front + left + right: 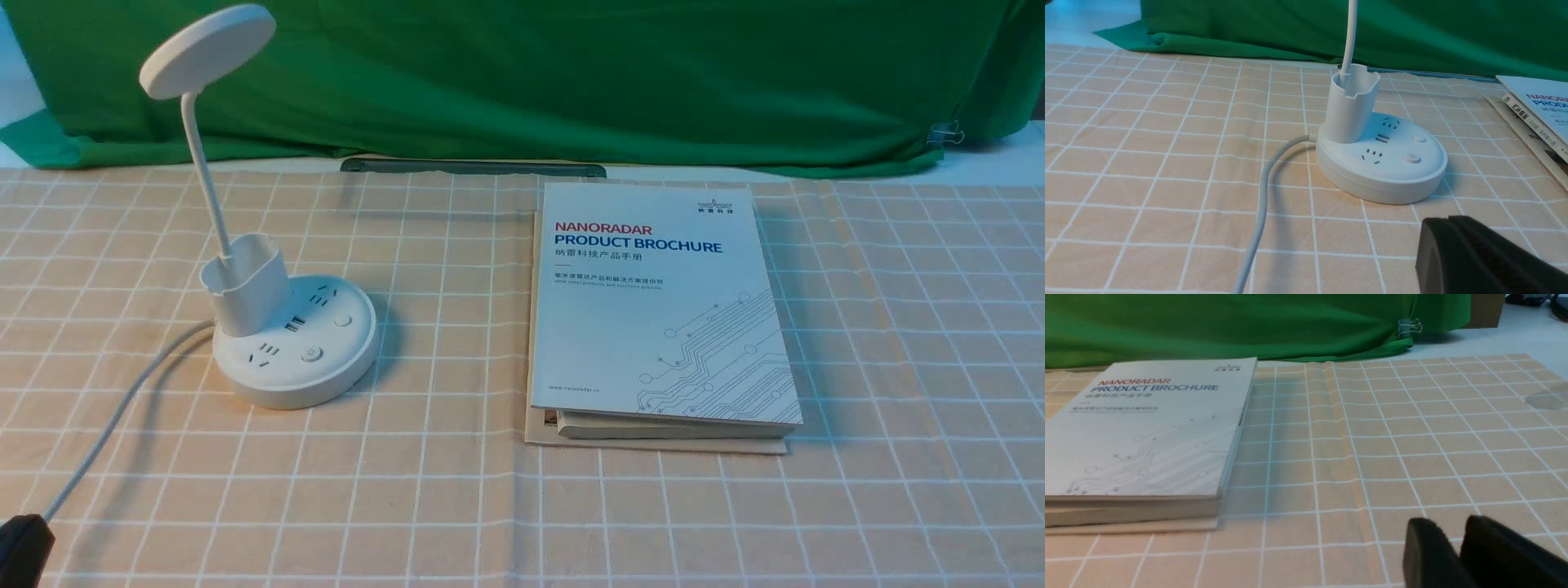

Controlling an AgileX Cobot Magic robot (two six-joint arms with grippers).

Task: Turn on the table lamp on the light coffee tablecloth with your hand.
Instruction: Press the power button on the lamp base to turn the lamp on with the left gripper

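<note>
Left gripper [1447,218]: its jaws are sitting together, the fingertips meeting with no visible gap, and are gripping nothing. Right gripper [1447,522]: its tips are standing slightly apart, a narrow wedge of cloth showing between them, and nothing is being held there. The table lamp [277,367] is standing on the light coffee tablecloth [441,506], ahead of the left jaws and toward the robot's right from them, well apart. Its round base is lying flat, carrying sockets and two round buttons; the power-marked button [311,354] is facing up, on the side of the base nearer the jaws than the pen-cup [249,286]. The thin neck [204,171] is rising from the cup and holding the disc head [208,51] tilted, high above the base. The white cord [135,392] is leaving the base beside the cup and curving back toward the left jaws; the front view is showing only a dark tip in the near corner, so contact with the cord cannot be told. A brochure [653,318] is resting on other printed matter, the stack lying beyond the right jaws and apart from them. Farther beyond both pairs of jaws, the green cloth [522,82] is hanging behind the tablecloth, a binder clip [945,134] gripping its edge.
</note>
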